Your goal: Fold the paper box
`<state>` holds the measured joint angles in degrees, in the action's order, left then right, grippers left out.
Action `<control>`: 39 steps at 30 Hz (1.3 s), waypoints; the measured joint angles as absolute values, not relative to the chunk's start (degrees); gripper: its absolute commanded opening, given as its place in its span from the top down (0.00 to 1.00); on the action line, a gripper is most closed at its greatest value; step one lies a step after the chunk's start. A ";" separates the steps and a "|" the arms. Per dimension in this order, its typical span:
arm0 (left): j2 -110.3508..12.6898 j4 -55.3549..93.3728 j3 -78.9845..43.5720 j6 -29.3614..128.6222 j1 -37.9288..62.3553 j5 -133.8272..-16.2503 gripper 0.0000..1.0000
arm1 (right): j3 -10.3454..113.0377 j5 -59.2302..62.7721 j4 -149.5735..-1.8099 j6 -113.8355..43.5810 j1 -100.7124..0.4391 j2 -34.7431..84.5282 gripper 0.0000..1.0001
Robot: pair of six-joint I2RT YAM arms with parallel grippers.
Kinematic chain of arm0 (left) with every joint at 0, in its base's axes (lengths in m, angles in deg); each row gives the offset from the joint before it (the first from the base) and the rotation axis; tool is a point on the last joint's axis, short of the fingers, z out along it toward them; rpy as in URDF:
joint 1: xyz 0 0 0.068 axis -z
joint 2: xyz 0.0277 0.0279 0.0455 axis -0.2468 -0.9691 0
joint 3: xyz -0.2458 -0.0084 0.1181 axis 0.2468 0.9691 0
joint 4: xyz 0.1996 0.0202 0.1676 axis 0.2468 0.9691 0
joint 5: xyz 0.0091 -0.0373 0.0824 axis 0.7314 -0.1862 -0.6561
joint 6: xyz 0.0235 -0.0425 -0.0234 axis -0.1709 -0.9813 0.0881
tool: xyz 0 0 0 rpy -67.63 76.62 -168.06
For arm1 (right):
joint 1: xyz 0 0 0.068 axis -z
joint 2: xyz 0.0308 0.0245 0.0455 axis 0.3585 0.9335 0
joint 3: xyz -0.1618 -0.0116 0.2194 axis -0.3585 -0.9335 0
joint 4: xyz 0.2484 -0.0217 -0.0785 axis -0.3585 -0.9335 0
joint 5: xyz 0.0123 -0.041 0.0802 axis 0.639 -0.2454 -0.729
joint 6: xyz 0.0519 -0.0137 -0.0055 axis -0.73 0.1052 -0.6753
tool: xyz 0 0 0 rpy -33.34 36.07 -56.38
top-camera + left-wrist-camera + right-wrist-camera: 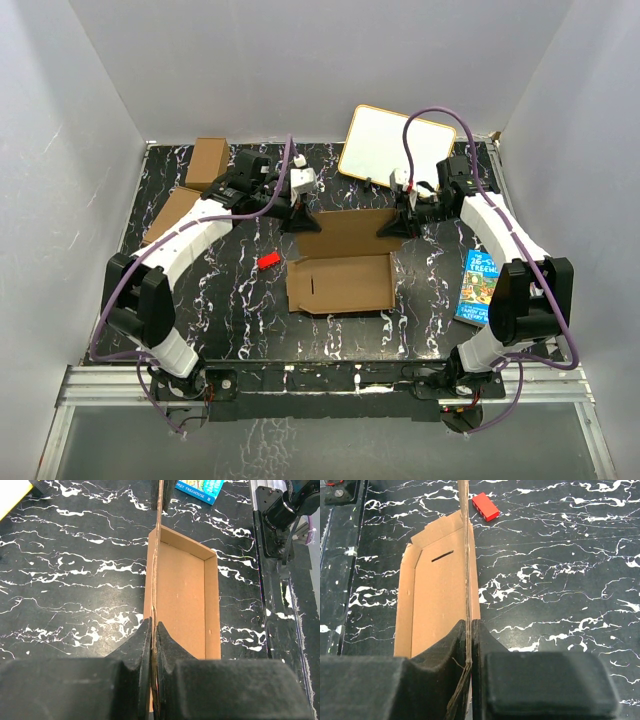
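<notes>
Two grips hold the paper box point(340, 283), which lies open on the black marbled counter point(230, 320) just right of a small red block point(267, 260). The left fingers point(135, 650) are clamped on its raised rear panel at the end nearer the red block. The right fingers point(447, 650) are clamped on the end farther from it. To fold well, both arms should probably swing the panel over together at an even pace, keeping the crease straight and the tray from sliding.
</notes>
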<state>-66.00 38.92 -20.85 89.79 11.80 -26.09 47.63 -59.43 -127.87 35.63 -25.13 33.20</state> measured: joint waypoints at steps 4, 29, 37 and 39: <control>-66.00 38.94 -20.91 89.74 11.82 -27.05 0.96 | 47.63 -59.47 -128.66 36.39 -25.15 33.20 0.92; -37.19 3.83 19.79 36.68 5.85 -50.88 1.00 | 44.16 -61.52 -131.13 43.35 -22.81 28.52 0.92; -48.05 0.08 19.77 30.47 6.82 -50.92 1.00 | 44.16 -61.52 -131.13 43.54 -22.81 28.54 0.92; -49.93 -0.08 19.74 30.32 7.49 -50.98 1.00 | 44.14 -61.52 -131.13 43.61 -22.81 28.56 0.92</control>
